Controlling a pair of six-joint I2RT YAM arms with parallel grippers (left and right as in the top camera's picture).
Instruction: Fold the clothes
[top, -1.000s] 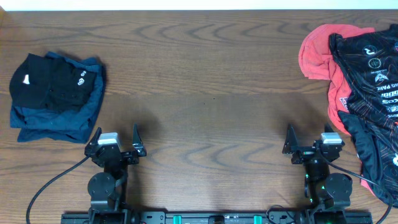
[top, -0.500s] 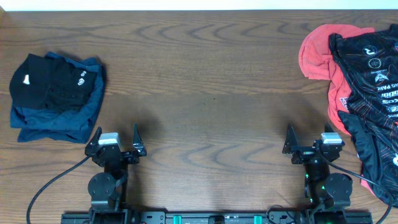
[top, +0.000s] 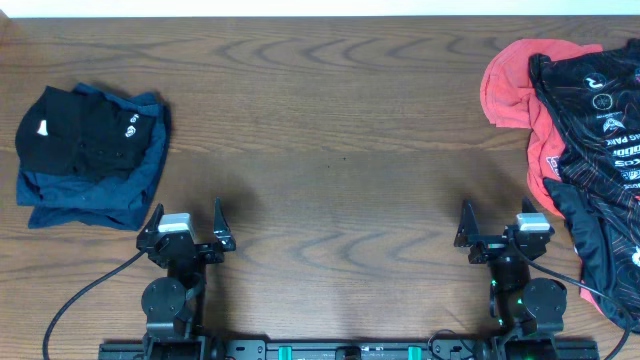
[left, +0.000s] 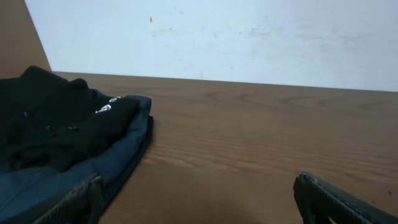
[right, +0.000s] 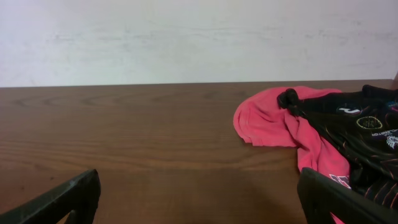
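Folded small and laid on top of the navy shorts (top: 95, 195) at the left edge of the tabletop (top: 340, 150): the black trousers (top: 75, 135), apparently stacked there as finished pieces. Parked wide and holding nothing at the near edge, well apart from any cloth: the left claw (top: 187, 228) and the right claw (top: 502, 232), probably to leave the middle free for work. Heaped unfolded at the right edge: a red garment (top: 510, 85) and a black printed jersey (top: 600, 120), seemingly waiting for their turn.

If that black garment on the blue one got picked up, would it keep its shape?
Probably not: the black trousers lie in soft rumpled folds, so they would likely droop and unfold. Pushed, they might bunch up or drag the navy shorts beneath.
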